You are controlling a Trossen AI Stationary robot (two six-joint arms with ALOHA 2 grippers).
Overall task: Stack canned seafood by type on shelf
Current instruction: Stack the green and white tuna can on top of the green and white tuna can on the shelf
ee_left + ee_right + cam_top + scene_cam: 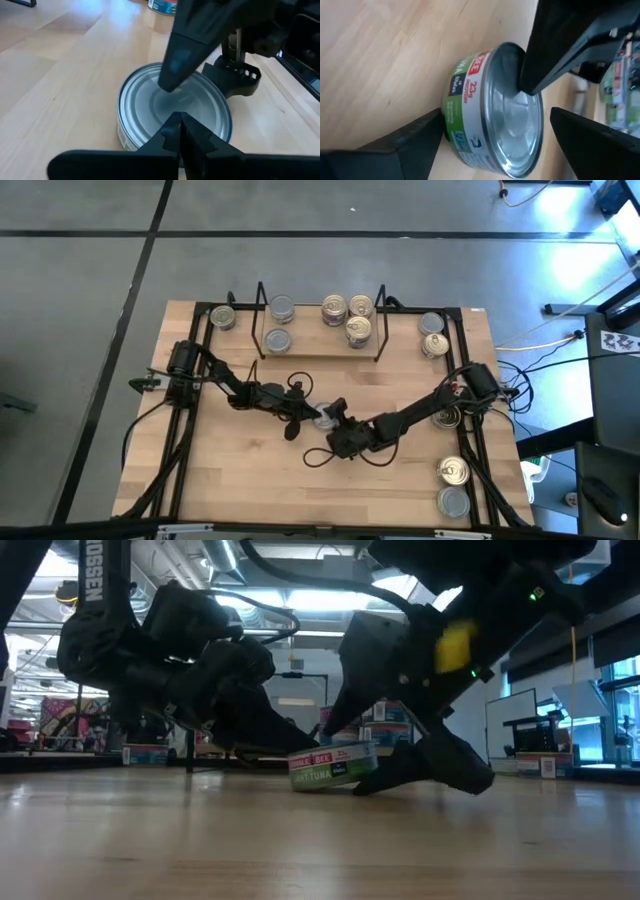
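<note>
Your right gripper (327, 423) sits at the middle of the table (240, 480) with its fingers spread on either side of a silver-topped can (323, 416); one finger (410, 142) is beside the can's green label and the other (592, 142) is past its far rim, and you cannot tell whether either touches. In the low view that can (332, 767) rests tilted on the wood, one edge lifted. Your left gripper (303, 415) comes in from nine o'clock with its fingers pressed together, the tip (172, 75) resting on the can's grey lid (175, 107).

On the shelf (315, 348) at twelve o'clock, count five cans. Two have plain silver tops on its nine-o'clock half: one at the back (283, 307) and one in front (277, 340). Three are gold pull-tab cans on its three-o'clock half: two side by side at the back (334, 309) (361, 306) and one (358, 329) in front of them.

Off the shelf, one gold-topped can (223, 317) stands at the table's eleven o'clock corner. At one o'clock there is a silver can (431, 324) with a gold can (435, 344) just beside it. At three o'clock one can (447, 417) lies partly under the right arm, its kind unclear. At five o'clock a gold can (454, 471) stands next to a silver can (454, 502) nearer the table's edge.
</note>
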